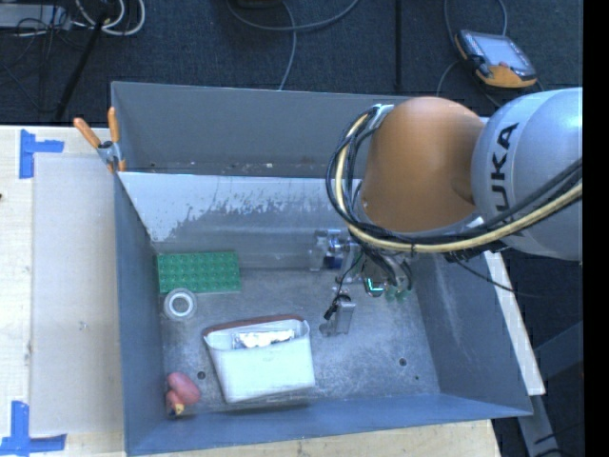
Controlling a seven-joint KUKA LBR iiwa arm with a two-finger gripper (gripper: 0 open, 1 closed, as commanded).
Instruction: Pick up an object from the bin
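Tool (pixel 336 315) sits low beside the white box's (pixel 266 369) right corner in the bin (pixel 238 141), likely poised for a grab; can't tell if wide or narrow.

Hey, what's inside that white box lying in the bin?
At the white box's open upper end, something pale and crumpled shows. The box's white face covers the rest, so what lies deeper cannot be told.

I see the gripper (pixel 336 317) low over the floor of the bin (pixel 238 141), just right of the white box (pixel 262 365), near its upper corner. Up-left of the box sits a small white ring (pixel 180 304), with the green studded plate (pixel 198 272) just beyond it. Off the box's lower-left corner lies a pink-red toy (pixel 180 391).
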